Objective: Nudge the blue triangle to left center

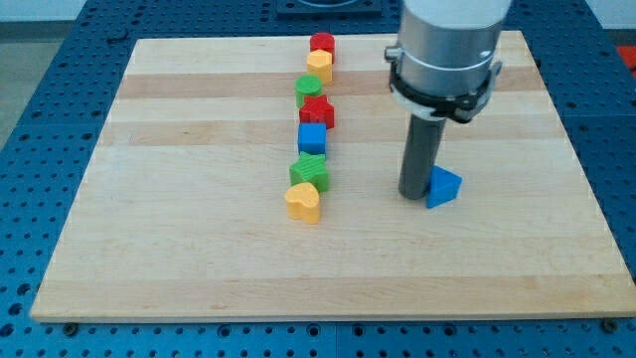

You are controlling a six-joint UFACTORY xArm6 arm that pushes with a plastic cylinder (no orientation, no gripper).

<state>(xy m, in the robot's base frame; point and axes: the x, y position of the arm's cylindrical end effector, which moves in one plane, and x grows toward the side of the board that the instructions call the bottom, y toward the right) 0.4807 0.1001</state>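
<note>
The blue triangle (444,186) lies right of centre on the surface (199,259), well apart from the column of blocks running down the middle. The tip (414,195) stands just beside the triangle's left face, apparently touching it. There is no hand to open or clench here, only the rod.

The triangle looks like a small, rigid, light piece that should slide easily on the smooth wood. With sloped faces it is likely to spin if pushed off-centre. A push leftward calls for contact on its right face, square through the middle. The column, from the red block (322,44) down to the yellow heart (303,202), stands between it and the left centre, so it may be knocked.
</note>
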